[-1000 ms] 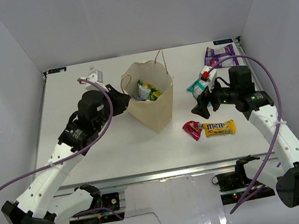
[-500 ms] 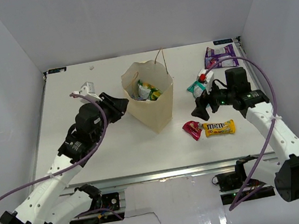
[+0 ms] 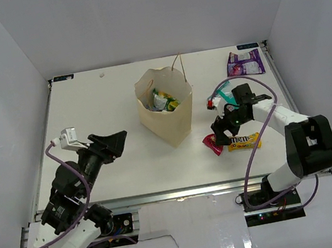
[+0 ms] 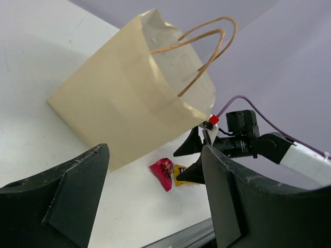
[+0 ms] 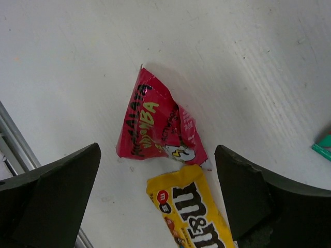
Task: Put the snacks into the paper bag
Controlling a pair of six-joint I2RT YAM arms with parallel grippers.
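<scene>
Right wrist view: my right hand (image 5: 156, 155) is spread wide and grasps nothing. It hangs straight over the red-pink packet (image 5: 155, 129), one finger to each side. The yellow M&M's packet (image 5: 189, 217) touches that packet's lower corner.
Left hand: my left hand (image 3: 113, 144) is released and empty. It sits near the front-left of the surface (image 3: 86, 105), well apart from the paper bag (image 3: 166, 114).
Risk, double grab: the M&M's packet lies against the red-pink one, so closing may pinch both or flick the yellow one away.
Risk, slip: both packets are flat and glossy, so my fingers may skate over the foil and close on nothing.
Risk, bag: it stands upright with no hand steadying it. A bump on its rim during the drop could tip it or fold the mouth shut.
Paper bag, contents: the mouth is open and a green-yellow packet (image 3: 165, 100) shows inside. I cannot tell what else lies under it.
Outside the bag: the red-pink and M&M's packets lie just right of the bag's base. A teal packet (image 3: 224, 93) is partly hidden behind my right arm. A purple-white packet (image 3: 245, 63) lies at the far right corner.
</scene>
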